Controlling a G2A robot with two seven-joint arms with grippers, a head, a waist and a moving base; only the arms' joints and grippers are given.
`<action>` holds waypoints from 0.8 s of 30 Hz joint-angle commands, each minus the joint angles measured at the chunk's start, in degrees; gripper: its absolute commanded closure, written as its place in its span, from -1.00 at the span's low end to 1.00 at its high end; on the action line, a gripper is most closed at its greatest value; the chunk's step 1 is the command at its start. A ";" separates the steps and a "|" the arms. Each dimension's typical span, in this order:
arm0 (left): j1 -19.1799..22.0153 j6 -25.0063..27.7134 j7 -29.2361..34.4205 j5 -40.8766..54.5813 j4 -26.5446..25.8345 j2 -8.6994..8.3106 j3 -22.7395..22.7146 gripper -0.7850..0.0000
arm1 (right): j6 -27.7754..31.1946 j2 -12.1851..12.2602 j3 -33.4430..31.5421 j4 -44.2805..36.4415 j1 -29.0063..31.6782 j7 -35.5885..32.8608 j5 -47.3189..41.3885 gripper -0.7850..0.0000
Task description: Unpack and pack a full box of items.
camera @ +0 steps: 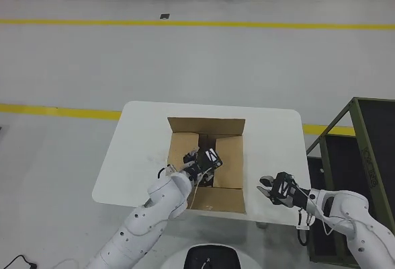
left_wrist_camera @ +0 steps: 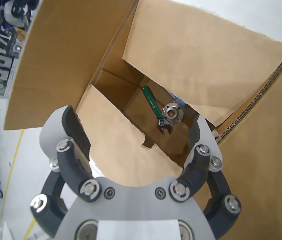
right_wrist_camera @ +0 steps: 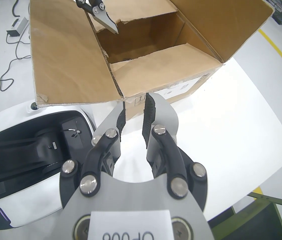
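A brown cardboard box (camera: 228,160) stands open in the middle of the white table, flaps up. My left gripper (camera: 205,163) hovers over its near left side, open wide (left_wrist_camera: 136,128), and the torn inner flap (left_wrist_camera: 121,136) lies between its fingers. Deep in the box lie a green-handled adjustable wrench (left_wrist_camera: 153,105) and a metal flange ring (left_wrist_camera: 172,112), and a small blue and white item (left_wrist_camera: 177,99) is half hidden under a flap. My right gripper (camera: 267,187) is over the table just right of the box, open a little (right_wrist_camera: 134,118) and holding nothing, facing the box corner (right_wrist_camera: 123,96).
The white table (camera: 271,134) has bare surface right of and behind the box. A dark green rack (camera: 372,155) stands close to the table's right edge. The upright flaps (right_wrist_camera: 63,58) rise around the box opening. Cables lie on the floor (right_wrist_camera: 8,76).
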State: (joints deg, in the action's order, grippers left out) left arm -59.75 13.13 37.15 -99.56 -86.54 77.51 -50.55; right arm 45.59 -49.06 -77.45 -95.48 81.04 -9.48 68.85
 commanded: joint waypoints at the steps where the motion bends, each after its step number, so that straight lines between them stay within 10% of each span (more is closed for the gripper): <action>1: 1.11 -2.78 3.44 0.00 1.00 0.83 1.70 -1.00 | -0.17 0.02 -0.38 0.01 0.35 0.12 -0.21 0.52; 24: 5.40 -15.55 12.37 -5.07 12.44 5.70 6.36 -1.00 | -0.21 -0.13 -1.34 -1.06 1.74 0.83 -0.71 0.51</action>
State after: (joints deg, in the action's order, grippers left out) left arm -54.37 -2.43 49.66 -104.79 -74.74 83.03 -44.29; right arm 45.41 -49.18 -78.77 -96.47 82.72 -8.66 68.13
